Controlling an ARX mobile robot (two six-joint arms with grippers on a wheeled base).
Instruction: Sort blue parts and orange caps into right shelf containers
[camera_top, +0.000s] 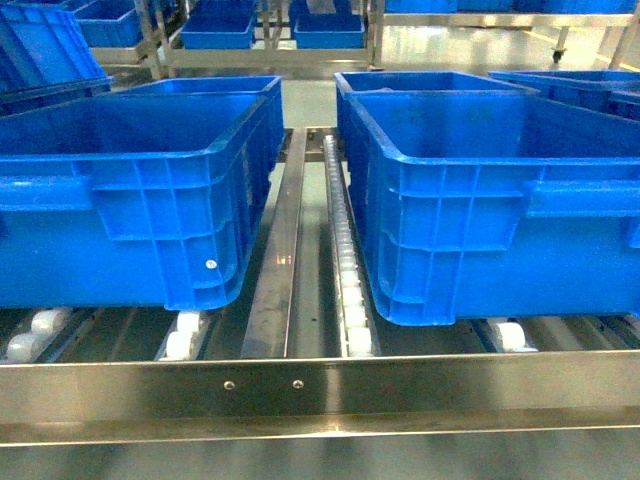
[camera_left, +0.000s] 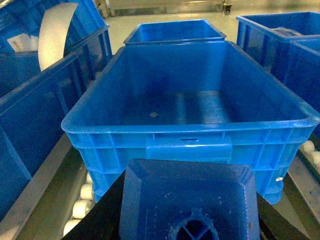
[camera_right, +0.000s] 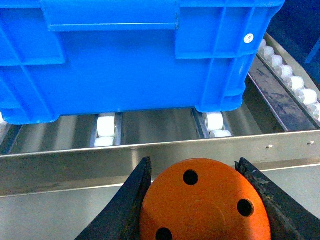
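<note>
Two big blue crates are sitting side by side on the steel shelf (camera_top: 300, 395), the left crate (camera_top: 130, 200) and the right crate (camera_top: 500, 210), both resting on the white rollers (camera_top: 352, 300) just behind the shelf's flat front rail. More blue crates are standing behind them, farther back along the shelf.

Neither arm is showing in the head view, so the wrist cameras are telling the story. The left gripper (camera_left: 190, 210) is grasping a blue part (camera_left: 187, 197), its dark fingers (camera_left: 107, 215) pressing in on either side, and the block is hanging in front of the near wall of a blue crate (camera_left: 190, 145), at about rim height. That crate's floor is looking bare apart from a small pale speck.

Over on the right, the right gripper (camera_right: 200, 200) is clamping an orange cap (camera_right: 205, 200), its holed top facing the camera, black fingers (camera_right: 125, 205) hugging both sides. The cap is hovering just in front of the front rail (camera_right: 150, 160), below the ribbed wall of the crate (camera_right: 125, 55) that is sitting on the rollers.
</note>
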